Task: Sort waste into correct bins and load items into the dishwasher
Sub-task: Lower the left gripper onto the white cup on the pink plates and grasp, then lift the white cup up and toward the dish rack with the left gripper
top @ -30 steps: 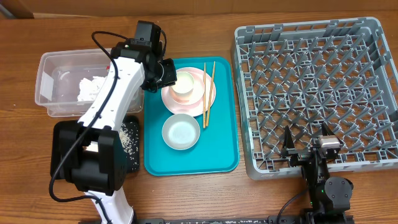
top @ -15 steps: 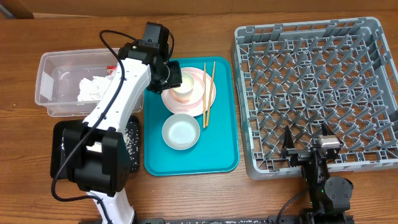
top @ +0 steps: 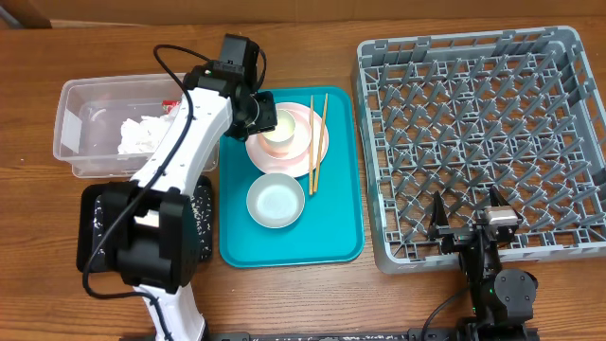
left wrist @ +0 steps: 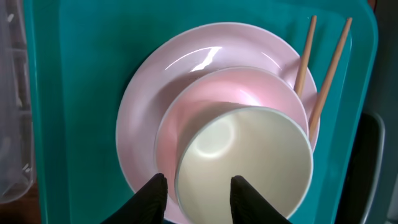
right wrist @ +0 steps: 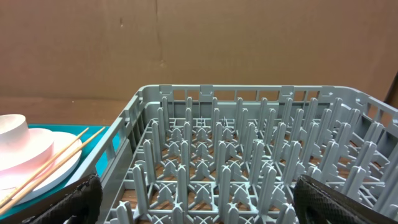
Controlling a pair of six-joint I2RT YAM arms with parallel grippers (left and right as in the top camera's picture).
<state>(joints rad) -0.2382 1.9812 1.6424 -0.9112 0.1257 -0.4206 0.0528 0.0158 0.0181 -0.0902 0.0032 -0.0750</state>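
Observation:
On the pale pink plate (top: 317,142) (left wrist: 149,99) sits the pink bowl (left wrist: 242,90), and inside that the white cup (top: 281,126) (left wrist: 255,155). My left gripper (top: 261,117) (left wrist: 199,190) hovers open just over the cup's left rim, one finger outside it and one over its hollow. Two chopsticks (top: 315,142) (left wrist: 329,68) rest on the plate's right edge. A white bowl (top: 276,201) stands nearer on the tray. The clear tub (top: 85,123) holds the white napkin (top: 140,134) and red wrapper (top: 170,102). Over the dish rack's (top: 483,133) (right wrist: 249,149) near edge, my right gripper (top: 471,227) (right wrist: 211,205) is open wide.
The dishes stand on a teal tray (top: 331,227) (left wrist: 74,74). A black tray (top: 202,213) with whitish crumbs lies left of it, mostly under my left arm. The rack's upright pegs fill the right side of the table.
My left gripper has barely moved, and is still over the stacked cup's left rim. The right arm has not moved.

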